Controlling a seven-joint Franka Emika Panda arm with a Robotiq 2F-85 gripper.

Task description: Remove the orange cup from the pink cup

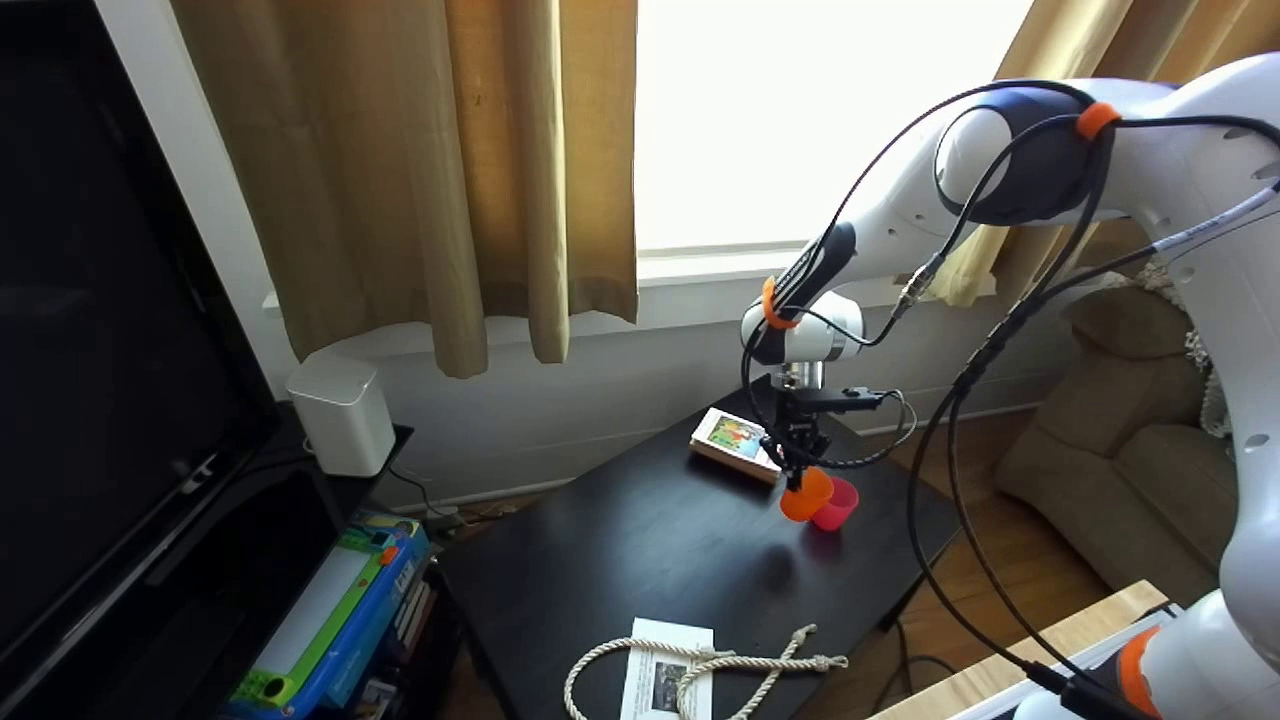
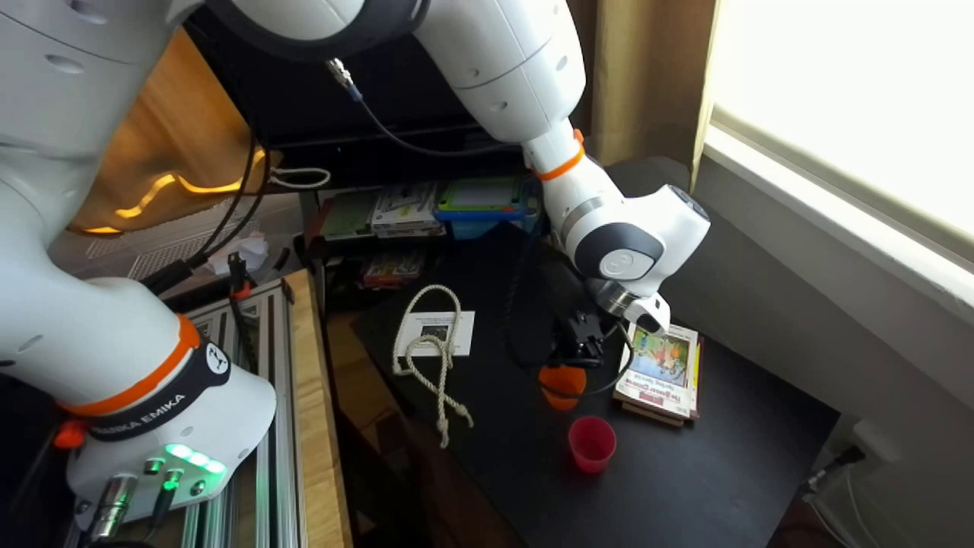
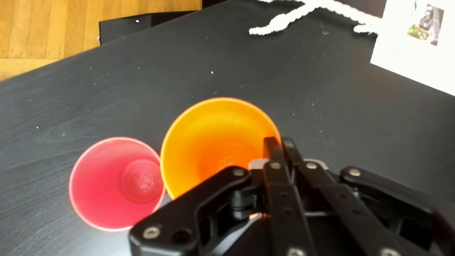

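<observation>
The orange cup [image 3: 220, 131] hangs from my gripper [image 3: 280, 140] in the wrist view, one finger inside its rim and one outside. The gripper is shut on the cup's wall. The orange cup also shows in both exterior views [image 1: 806, 496] [image 2: 561, 379], apparently a little above the table, with a blurred shadow away from it. The pink cup [image 3: 110, 185] stands upright on the dark table with nothing inside it. It is beside the orange cup, and also shows in both exterior views [image 1: 836, 507] [image 2: 592, 447]. The orange cup's lower wall is partly hidden by the gripper.
The dark table [image 1: 620, 540] has a stack of flat books or boxes [image 2: 660, 365] close behind the gripper. A white card [image 1: 672, 635] with a pale rope [image 2: 434, 380] over it lies at another part of the table. Loose cables hang around the arm.
</observation>
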